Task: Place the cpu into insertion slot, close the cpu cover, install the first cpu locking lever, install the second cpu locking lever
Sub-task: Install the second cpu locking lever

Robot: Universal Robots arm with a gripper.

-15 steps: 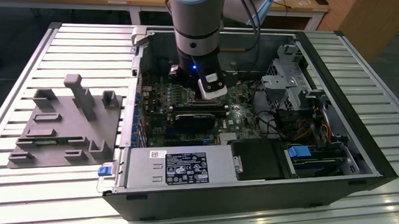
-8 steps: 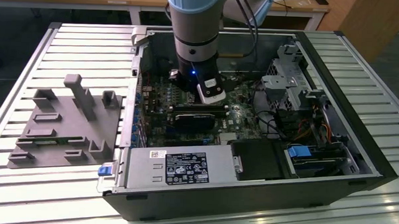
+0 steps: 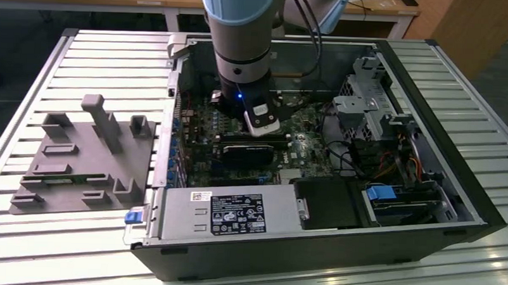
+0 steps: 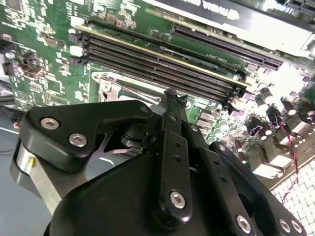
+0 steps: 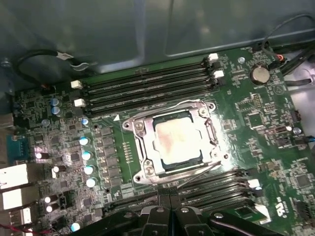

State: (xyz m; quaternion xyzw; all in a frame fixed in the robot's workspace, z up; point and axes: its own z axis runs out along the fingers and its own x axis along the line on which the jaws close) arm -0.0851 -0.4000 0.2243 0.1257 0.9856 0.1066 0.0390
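Note:
In the first wrist view the cpu (image 5: 176, 140), a dull silver square, sits in the insertion slot (image 5: 134, 175) on the green board. The cpu cover (image 5: 143, 132) lies flat around it as a silver frame. One thin locking lever (image 5: 197, 171) runs slanted along the socket side nearest my gripper. The other lever (image 5: 189, 103) curves along the far side. My gripper (image 5: 169, 210) hovers just beside the socket with its fingers together and nothing between them. Its black fingers (image 4: 172, 105) also show in the second wrist view above a socket corner (image 4: 106, 87). In the exterior view the gripper (image 3: 263, 131) reaches down into the open computer case.
Long black memory slots (image 5: 147, 81) flank the socket on both sides. A black graphics card (image 3: 249, 152) lies near the gripper, and a power supply (image 3: 226, 214) and drive bays (image 3: 388, 198) fill the case front. Cables (image 3: 355, 152) cross the board. A grey fixture tray (image 3: 84, 162) sits at the exterior view's left.

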